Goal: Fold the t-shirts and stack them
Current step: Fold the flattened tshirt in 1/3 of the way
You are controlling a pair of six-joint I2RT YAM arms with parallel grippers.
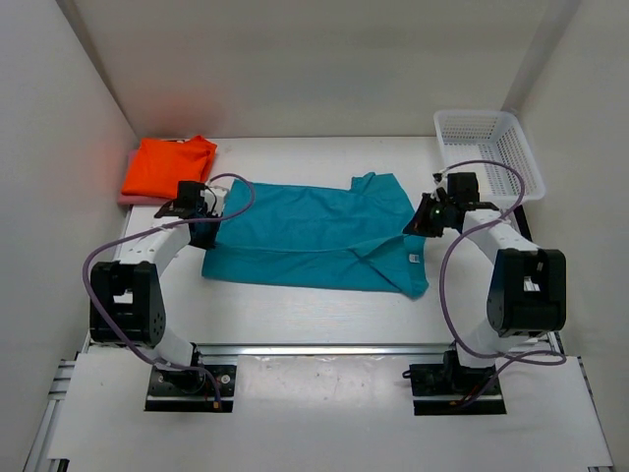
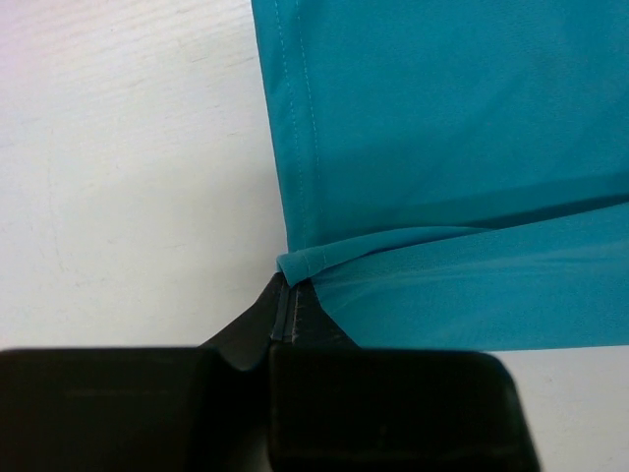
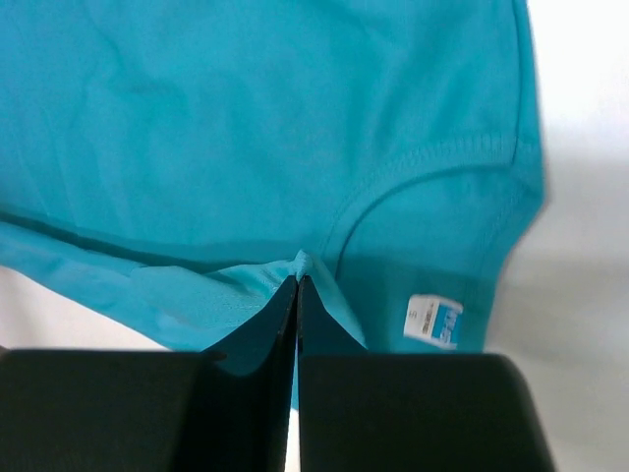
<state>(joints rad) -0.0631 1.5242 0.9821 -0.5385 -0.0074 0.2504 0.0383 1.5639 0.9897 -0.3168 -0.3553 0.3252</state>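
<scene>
The teal-blue cloth short-sleeved t-shirt (image 1: 314, 231) lies across the middle of the white table (image 1: 295, 305). Its long axis runs left to right, with the hem at the left and the neck opening at the near right. One sleeve juts toward the far side near the right end. A soft crease crosses the body lengthwise where one layer laps over another. The fabric is smooth and matte, with a stitched double seam along the hem and a ribbed band curving round the neck. A small white neck label (image 3: 432, 322) sits just inside that band.

From my seat, the left gripper (image 2: 292, 305) is pinched on a rolled lip of the teal shirt's hem edge at the left, its black jaws pressed together with cloth between the tips. The right gripper (image 3: 298, 285) is likewise clamped on a small peak of teal fabric just beside the neckline, jaws meeting in a thin line.

At the far left corner, a bright orange folded t-shirt (image 1: 169, 165) rests on a dusty rose-pink t-shirt (image 1: 133, 199), of which only a strip shows. A white plastic lattice basket (image 1: 476, 116) stands at the far right corner, well apart from the shirts.
</scene>
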